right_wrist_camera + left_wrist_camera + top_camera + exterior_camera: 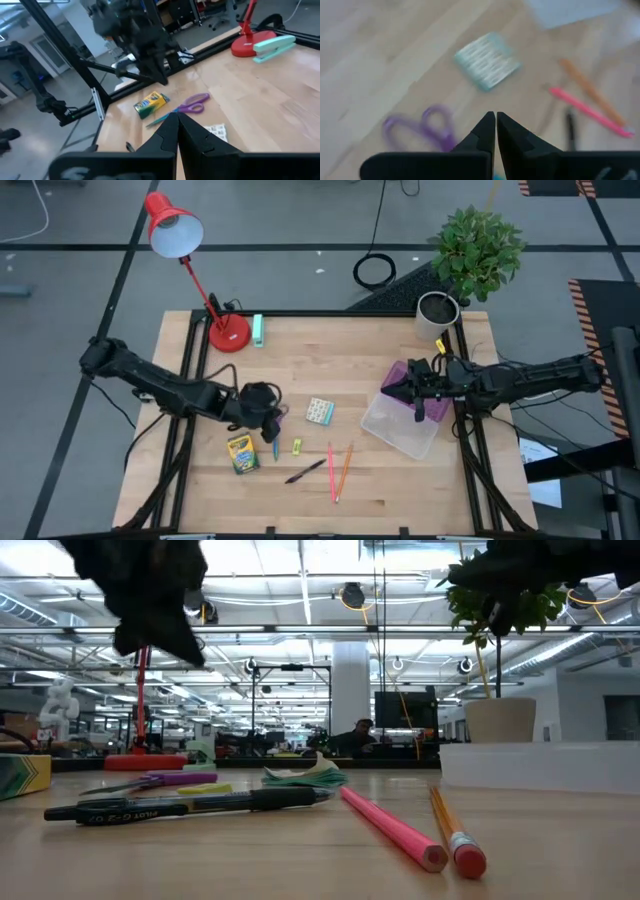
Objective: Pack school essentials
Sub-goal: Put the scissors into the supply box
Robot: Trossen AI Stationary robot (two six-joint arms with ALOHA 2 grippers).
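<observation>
Two jaws closed, scissors (pixel 427 131) seemingly just beyond left gripper (pixel 495 121)

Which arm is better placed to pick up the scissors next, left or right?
Left, most likely. The left gripper hovers right above the scissors, fingers shut and empty. The right gripper sits across the table over the clear container, far from them.

Wooden table (pixel 380 480) sat on grey floor (pixel 80 290) with black tape lines — potted plant (pixel 470 255) at its far right corner. Beyond the table, open lab hall — white ceiling beams (pixel 330 590), strip lights.
</observation>
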